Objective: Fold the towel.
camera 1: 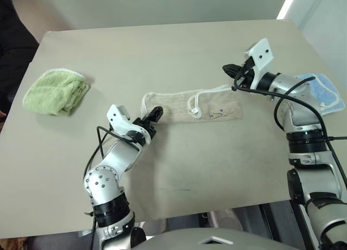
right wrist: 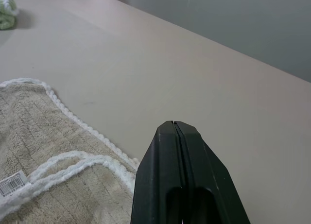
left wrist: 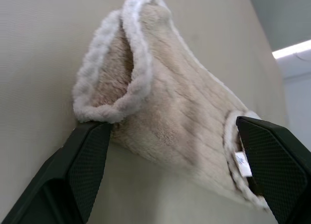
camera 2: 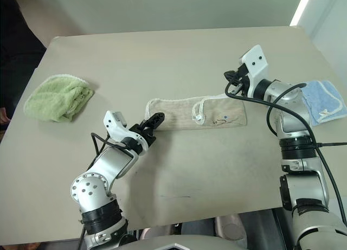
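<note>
Head views: towel [camera 1: 191, 106] folded into a long strip mid-table [camera 1: 162, 49]; left gripper [camera 1: 153, 117] spread wide at its left end, right gripper [camera 1: 230, 70] pinched shut, empty, above its right end.
Left wrist: fingers [left wrist: 82, 161] straddling the towel's end.
Right wrist: fingers [right wrist: 180, 175] pressed together over the towel's edge.

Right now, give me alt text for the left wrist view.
The left gripper, fingers wide open, points at one end of the folded beige towel lying on the tan table; its white corded edge shows between the fingers.

Beige towel [camera 1: 190, 106] with white corded edging, folded into long narrow strip (small dark logo facing up), flat mid-bench [camera 1: 162, 55].
</note>
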You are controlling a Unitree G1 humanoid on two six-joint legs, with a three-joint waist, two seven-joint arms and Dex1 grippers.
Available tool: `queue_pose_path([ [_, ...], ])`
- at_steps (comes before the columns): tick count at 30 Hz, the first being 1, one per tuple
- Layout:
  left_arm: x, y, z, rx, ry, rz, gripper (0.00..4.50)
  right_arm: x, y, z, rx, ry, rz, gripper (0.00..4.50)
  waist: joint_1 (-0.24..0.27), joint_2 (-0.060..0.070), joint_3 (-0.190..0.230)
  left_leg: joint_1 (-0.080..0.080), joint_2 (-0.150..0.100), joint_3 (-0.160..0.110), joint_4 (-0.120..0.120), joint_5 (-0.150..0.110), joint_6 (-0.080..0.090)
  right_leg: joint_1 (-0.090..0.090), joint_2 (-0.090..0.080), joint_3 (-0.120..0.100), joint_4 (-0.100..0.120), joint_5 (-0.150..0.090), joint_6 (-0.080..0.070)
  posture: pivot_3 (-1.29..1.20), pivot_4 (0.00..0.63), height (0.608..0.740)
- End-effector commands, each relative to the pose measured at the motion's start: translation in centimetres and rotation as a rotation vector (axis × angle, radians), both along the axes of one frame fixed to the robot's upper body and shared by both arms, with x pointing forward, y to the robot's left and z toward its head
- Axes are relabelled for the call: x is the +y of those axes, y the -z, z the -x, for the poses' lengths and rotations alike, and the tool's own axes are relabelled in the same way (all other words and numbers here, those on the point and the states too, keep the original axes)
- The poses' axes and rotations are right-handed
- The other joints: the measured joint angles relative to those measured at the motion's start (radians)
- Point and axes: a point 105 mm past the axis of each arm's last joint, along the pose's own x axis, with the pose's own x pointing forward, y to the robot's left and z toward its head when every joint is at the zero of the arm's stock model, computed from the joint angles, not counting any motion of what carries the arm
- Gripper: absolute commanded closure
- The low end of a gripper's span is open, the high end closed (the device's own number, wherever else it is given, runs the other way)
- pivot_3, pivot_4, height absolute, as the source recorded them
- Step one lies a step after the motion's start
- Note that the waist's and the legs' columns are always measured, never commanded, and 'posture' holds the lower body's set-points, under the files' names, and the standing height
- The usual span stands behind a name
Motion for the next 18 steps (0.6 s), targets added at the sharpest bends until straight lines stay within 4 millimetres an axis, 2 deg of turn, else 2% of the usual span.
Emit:
queue_pose_path([
  [1, 0.7, 0.4, -0.9, 0.022, -0.024, -0.010, 0.07, 0.2, -2.0, 0.1, -0.071, -0.007, -0.022, 4.49, 0.001, 0.000, 0.000, 0.000, 0.000, 0.000, 0.000, 0.000, 0.000, 0.000, 0.000, 0.000, 0.000, 0.000, 0.000, 0.00, 0.150, 0.740],
  [6, 0.3, 0.7, -1.0, 0.062, -0.033, 0.034, 0.07, -0.1, -2.2, 0.2, -0.081, 0.006, -0.023, 4.49, 0.001, 0.000, 0.000, 0.004, -0.001, 0.000, -0.002, 0.000, 0.000, 0.003, 0.001, 0.000, 0.000, 0.000, -0.001, 0.00, 0.150, 0.740],
  [12, 0.0, 0.6, 0.2, 0.087, -0.062, 0.066, 0.07, -0.6, -2.3, 0.2, -0.085, 0.021, -0.021, 4.49, 0.001, 0.000, 0.001, 0.005, -0.002, 0.002, -0.004, 0.000, 0.000, 0.003, 0.002, 0.001, -0.001, -0.002, -0.001, 0.00, 0.150, 0.740],
  [18, 0.4, 0.3, 2.4, 0.145, -0.123, 0.055, 0.07, -0.8, -1.9, 0.1, -0.075, 0.027, -0.020, 4.49, 0.000, -0.001, 0.001, 0.007, -0.001, 0.007, -0.010, 0.001, -0.004, 0.002, 0.005, 0.002, -0.001, -0.005, -0.003, 0.00, 0.150, 0.740],
])
